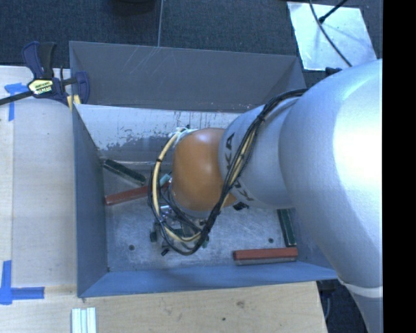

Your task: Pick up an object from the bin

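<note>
Dark, finely speckled floor [195,19] along the top edge; at upper right a white sheet [335,39] lying on it, crossed by thin black cables [320,19], brightly lit and washed with glare

The cables beside the orange wrist cover [195,170] run across the right end of the reddish-brown stick [127,195] on the left, and the grey arm [312,149] covers the far end of the dark green bar [286,229] at the right.
</note>
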